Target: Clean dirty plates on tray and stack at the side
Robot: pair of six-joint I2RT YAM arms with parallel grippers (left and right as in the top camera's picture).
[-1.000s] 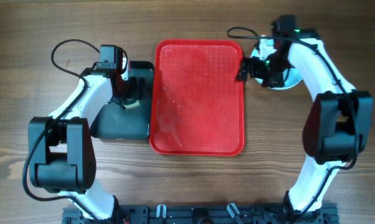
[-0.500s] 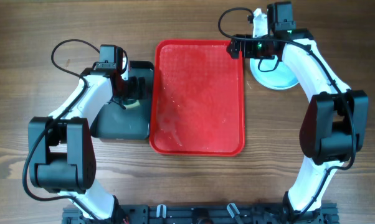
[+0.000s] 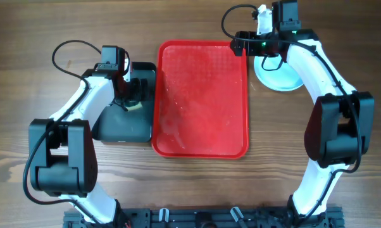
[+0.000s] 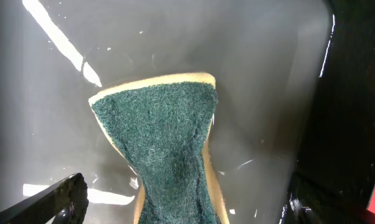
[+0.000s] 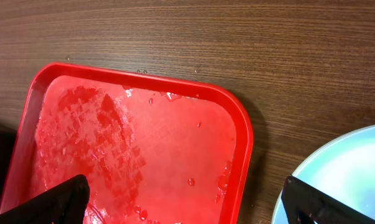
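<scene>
The red tray [image 3: 200, 98] lies in the middle of the table, wet, with water drops [image 5: 190, 182] and no plate on it. Pale-blue plates [image 3: 280, 79] sit stacked on the wood to the right of the tray; their rim [image 5: 343, 168] shows in the right wrist view. My right gripper [image 3: 250, 47] hangs open and empty [image 5: 187, 208] over the tray's far right corner, between tray and plates. My left gripper [image 3: 132, 95] stands open [image 4: 181, 208] over the black tray, its fingers apart on either side of a green-and-yellow sponge [image 4: 166, 143] lying in the water.
The smaller black tray [image 3: 118, 126] sits against the red tray's left edge and holds shallow water. Bare wooden table [image 3: 317, 190] surrounds both trays. Cables loop above each arm at the far side.
The right gripper has moved from the plates' left side toward the far edge of the table, uncovering the stack. The left arm has not moved.
</scene>
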